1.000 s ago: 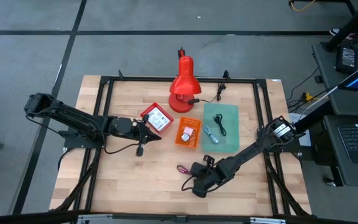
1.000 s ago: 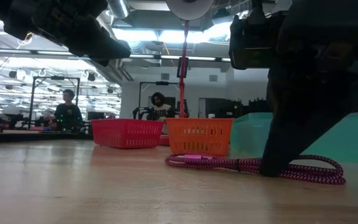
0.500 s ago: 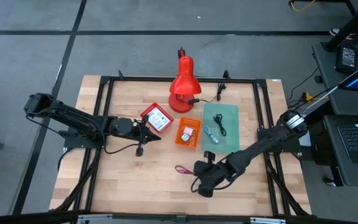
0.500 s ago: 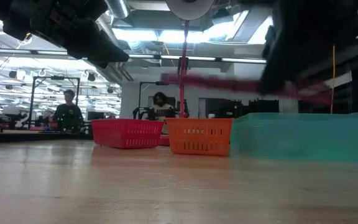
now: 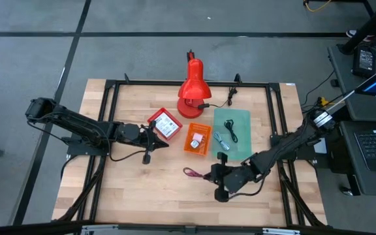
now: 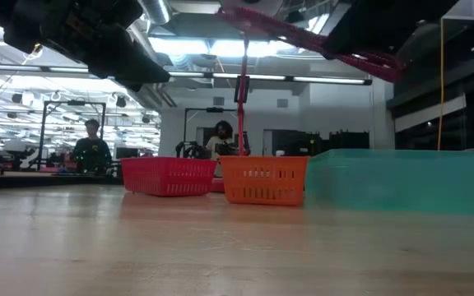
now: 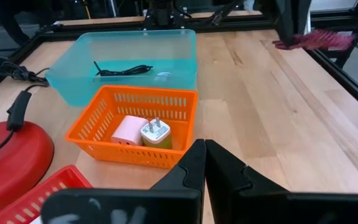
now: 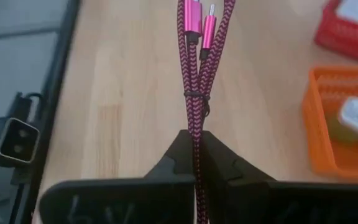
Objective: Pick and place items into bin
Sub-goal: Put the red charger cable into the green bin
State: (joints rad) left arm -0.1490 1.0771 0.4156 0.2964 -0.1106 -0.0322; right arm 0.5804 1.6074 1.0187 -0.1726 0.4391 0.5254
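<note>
Right claw [image 8: 196, 144] grips pink cord [image 8: 194, 81] (unlabelled, seemingly).

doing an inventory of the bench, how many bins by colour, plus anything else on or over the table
red basket: 1
orange basket: 1
teal bin: 1
red desk lamp: 1
pink braided cable, held off the table in the right gripper: 1
total: 5

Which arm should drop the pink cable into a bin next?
Right. The right gripper is shut on the pink cable, lifted off the table close to the teal bin and the orange basket. The left gripper is shut and empty beside the red basket.
</note>
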